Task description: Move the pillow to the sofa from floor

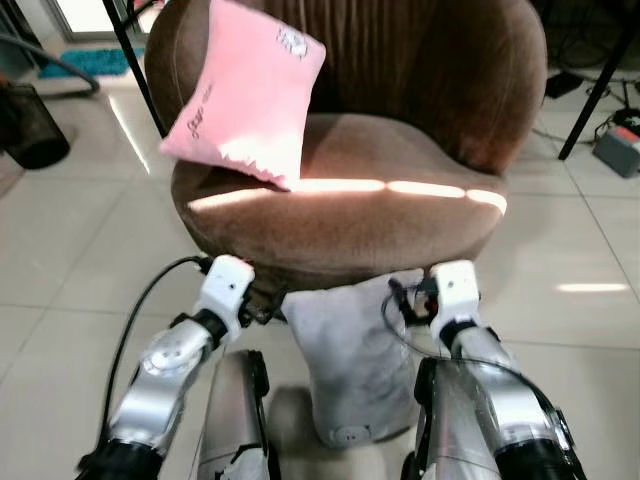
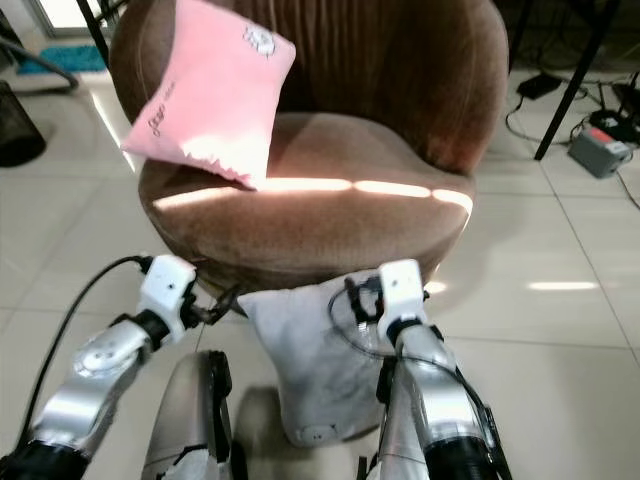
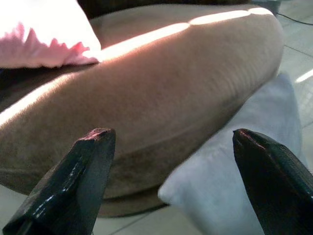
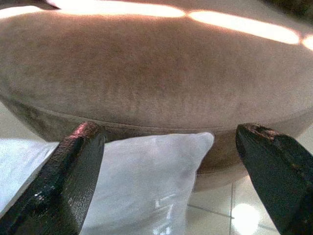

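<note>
A pale grey pillow (image 1: 355,360) stands on the tiled floor and leans against the front of the round brown sofa (image 1: 400,190). My left gripper (image 3: 171,134) is open, low at the pillow's left top corner, facing the sofa's seat edge. On the other side my right gripper (image 4: 171,129) is open too, with the pillow (image 4: 142,181) just below its fingers and the sofa front ahead. Neither holds anything. A pink pillow (image 1: 250,95) rests on the seat against the left of the backrest.
A black bin (image 1: 30,125) stands on the floor at the far left, with a teal mat (image 1: 90,62) behind it. Black table legs (image 1: 598,85), cables and a grey box (image 1: 620,150) lie at the right. My own legs (image 1: 235,420) are on either side of the pillow's lower part.
</note>
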{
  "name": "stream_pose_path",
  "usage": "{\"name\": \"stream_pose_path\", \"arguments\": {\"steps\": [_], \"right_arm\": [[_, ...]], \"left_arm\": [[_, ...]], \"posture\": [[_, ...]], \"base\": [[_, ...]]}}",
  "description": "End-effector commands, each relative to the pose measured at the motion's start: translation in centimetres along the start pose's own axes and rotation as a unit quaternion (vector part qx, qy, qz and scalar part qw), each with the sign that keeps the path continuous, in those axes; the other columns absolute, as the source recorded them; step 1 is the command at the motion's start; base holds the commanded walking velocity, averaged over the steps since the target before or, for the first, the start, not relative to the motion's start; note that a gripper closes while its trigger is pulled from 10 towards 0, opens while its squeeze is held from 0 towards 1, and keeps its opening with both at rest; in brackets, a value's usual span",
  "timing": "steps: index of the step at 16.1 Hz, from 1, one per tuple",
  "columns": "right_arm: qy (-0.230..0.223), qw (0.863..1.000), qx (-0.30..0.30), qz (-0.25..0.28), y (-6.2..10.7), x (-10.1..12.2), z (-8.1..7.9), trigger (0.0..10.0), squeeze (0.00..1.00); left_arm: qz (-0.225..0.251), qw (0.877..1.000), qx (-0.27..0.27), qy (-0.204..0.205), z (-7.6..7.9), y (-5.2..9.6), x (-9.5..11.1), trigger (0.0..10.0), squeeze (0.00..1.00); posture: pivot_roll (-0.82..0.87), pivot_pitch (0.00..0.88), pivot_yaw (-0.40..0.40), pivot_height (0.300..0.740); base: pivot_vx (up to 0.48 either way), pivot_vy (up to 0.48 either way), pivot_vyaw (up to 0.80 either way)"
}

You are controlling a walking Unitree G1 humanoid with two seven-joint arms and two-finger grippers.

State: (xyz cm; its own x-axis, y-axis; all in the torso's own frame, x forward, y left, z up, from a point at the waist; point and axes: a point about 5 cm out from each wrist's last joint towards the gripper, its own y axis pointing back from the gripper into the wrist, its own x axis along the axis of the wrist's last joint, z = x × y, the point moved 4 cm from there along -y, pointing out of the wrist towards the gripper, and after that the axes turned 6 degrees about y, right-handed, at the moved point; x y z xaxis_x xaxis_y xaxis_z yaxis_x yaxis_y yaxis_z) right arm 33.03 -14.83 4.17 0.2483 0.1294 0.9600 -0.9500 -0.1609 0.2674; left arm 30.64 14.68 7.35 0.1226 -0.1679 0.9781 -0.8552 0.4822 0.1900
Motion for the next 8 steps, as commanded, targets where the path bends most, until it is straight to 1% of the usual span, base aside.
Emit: {"name": "stream_pose_path", "arguments": {"steps": [1,2,3,4,5,6,7,8], "right_arm": [[-0.040,0.999,-0.020,-0.018,-0.1,-0.9,0.7,10.0,1.00],[-0.065,0.997,-0.035,-0.024,-0.5,-1.1,1.1,10.0,1.00],[-0.092,0.994,-0.057,-0.034,-1.0,-1.6,1.7,10.0,1.00],[-0.130,0.987,-0.081,-0.042,-1.5,-1.9,2.5,10.0,1.00],[-0.170,0.979,-0.101,-0.043,-1.8,-2.2,3.1,10.0,1.00],[-0.208,0.971,-0.114,-0.034,-2.1,-2.1,3.7,10.0,1.00],[-0.237,0.964,-0.122,-0.022,-2.3,-1.9,4.1,10.0,1.00],[-0.254,0.959,-0.130,-0.010,-2.4,-1.7,4.7,10.0,1.00]], "left_arm": [[0.003,1.000,-0.012,-0.002,0.1,0.3,0.3,10.0,0.00],[0.004,1.000,-0.026,-0.005,0.4,0.7,0.4,10.0,0.00],[0.002,0.999,-0.049,-0.010,0.9,1.4,0.5,10.0,0.00],[0.002,0.997,-0.071,-0.016,1.3,2.1,0.7,10.0,0.00],[0.005,0.995,-0.094,-0.016,1.5,3.4,1.3,10.0,0.00],[0.006,0.995,-0.092,-0.022,1.0,4.5,2.2,10.0,0.00],[0.012,0.996,-0.085,-0.020,0.5,5.2,3.3,10.0,0.00],[0.022,0.995,-0.099,-0.021,0.4,6.5,4.7,10.0,0.00]], "posture": [[0.00,0.164,0.054,0.498],[0.03,0.181,0.050,0.498],[0.05,0.192,0.050,0.498],[0.08,0.206,0.050,0.498],[0.14,0.237,0.054,0.498],[0.17,0.247,0.059,0.498],[0.22,0.252,0.068,0.498],[0.25,0.249,0.080,0.498]], "base": [[0.000,0.000,0.00],[0.000,0.000,0.00],[0.000,0.000,0.00],[0.000,0.000,0.00],[0.000,0.000,0.00],[0.000,0.000,0.00],[0.000,0.000,0.00],[0.000,0.000,0.00]]}}
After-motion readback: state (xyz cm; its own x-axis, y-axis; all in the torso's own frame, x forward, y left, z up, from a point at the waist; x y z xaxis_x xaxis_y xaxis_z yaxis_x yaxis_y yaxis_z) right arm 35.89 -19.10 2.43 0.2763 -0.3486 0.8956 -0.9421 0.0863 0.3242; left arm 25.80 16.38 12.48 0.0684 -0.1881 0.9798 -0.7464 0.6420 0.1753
